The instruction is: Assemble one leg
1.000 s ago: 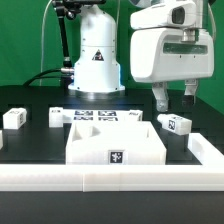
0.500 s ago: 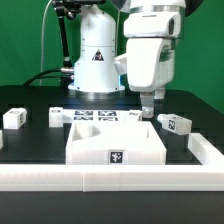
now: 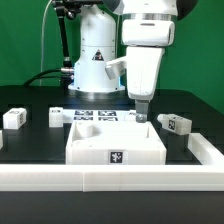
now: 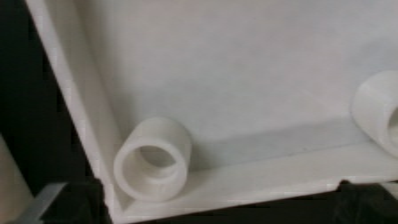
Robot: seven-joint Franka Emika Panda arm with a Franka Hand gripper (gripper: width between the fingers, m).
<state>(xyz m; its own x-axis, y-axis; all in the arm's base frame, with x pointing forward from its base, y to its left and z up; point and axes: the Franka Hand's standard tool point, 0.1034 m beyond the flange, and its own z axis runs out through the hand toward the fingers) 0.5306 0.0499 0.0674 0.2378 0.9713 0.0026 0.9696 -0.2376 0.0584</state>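
Observation:
The large flat white panel (image 3: 115,145) lies mid-table with round corner sockets. My gripper (image 3: 140,114) hangs low over its far right corner, open and empty. In the wrist view the panel (image 4: 231,80) fills the picture, with one socket (image 4: 157,160) at its corner and a second socket (image 4: 377,110) at the picture's edge; my dark fingertips (image 4: 63,197) stand wide apart on either side of the corner. One leg (image 3: 178,123) lies on the black table at the exterior view's right, apart from my gripper. Two more legs (image 3: 14,117) (image 3: 57,116) lie at the left.
The marker board (image 3: 100,117) lies behind the panel. A white raised border (image 3: 110,181) runs along the front and up the right side (image 3: 205,150). The robot's base (image 3: 97,60) stands at the back.
My gripper has moved toward the exterior view's left and lower, turning about its axis, from above the right leg to the panel's far right corner.

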